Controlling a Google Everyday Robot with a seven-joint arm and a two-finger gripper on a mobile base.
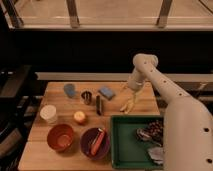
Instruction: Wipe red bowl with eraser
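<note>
The red bowl sits at the front left of the wooden table, orange-red with a lighter inside. The eraser, a slim dark bar, lies in the middle of the table, next to a small metal cup. My gripper hangs low over the table to the right of the eraser, about a bowl's width from it and far from the red bowl. It holds nothing that I can see.
A dark purple bowl with an orange-red object inside stands right of the red bowl. A green tray with bags fills the front right. A blue block, a blue-grey object, a white round container and a yellow-orange fruit also lie on the table.
</note>
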